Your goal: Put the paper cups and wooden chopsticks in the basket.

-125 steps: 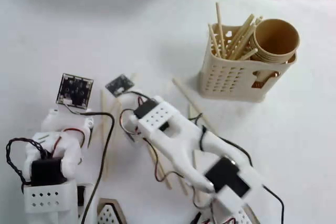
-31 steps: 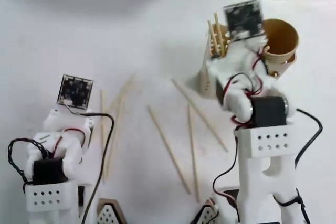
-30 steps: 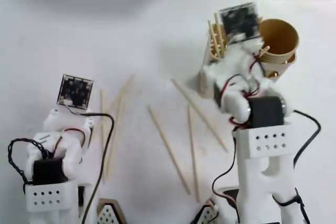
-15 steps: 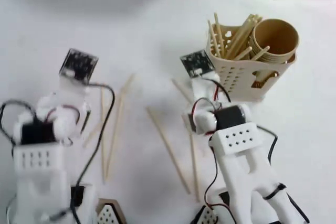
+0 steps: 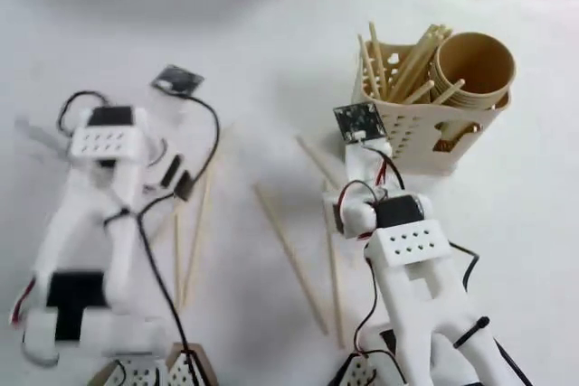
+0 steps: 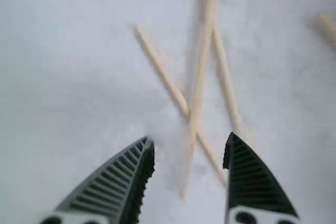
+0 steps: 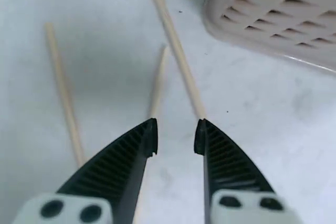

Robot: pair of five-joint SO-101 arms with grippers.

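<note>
The white surface [image 5: 271,61] carries everything. The left arm [image 5: 95,187] stretches over its left half, and the right arm [image 5: 403,250] stands in the right half with its wrist just in front of the basket [image 5: 425,137].

The basket stands upright at the far right. The stacked cups [image 5: 475,65] sit in its right end. A bundle of chopsticks [image 5: 398,61] leans in its left end, their tips rising above the rim.

Other chopsticks lie loose on the surface. One long stick [image 5: 289,259] lies slantwise between the two arms. Another [image 5: 333,268] lies just to its right, beside the right arm. A third [image 5: 312,155] runs from the open surface under the right arm's wrist. Two more [image 5: 197,232] lie close along the left arm.

The left jaws are spread wide and hold nothing. They hang low over three crossed sticks. In the left wrist view, one stick [image 6: 202,66] runs toward the gap between the jaws. A second [image 6: 163,72] crosses it at a slant and a third [image 6: 226,87] lies along the other side. The crossing point sits just ahead of the jaws.

The right jaws stand at a narrow gap and are empty. In the right wrist view, a long stick [image 7: 176,51] ends just at the tip of one jaw. A shorter one [image 7: 157,82] runs to the tip of the other. Another [image 7: 63,98] lies well apart to the side, and the basket's slotted wall [image 7: 273,14] is near.
</note>
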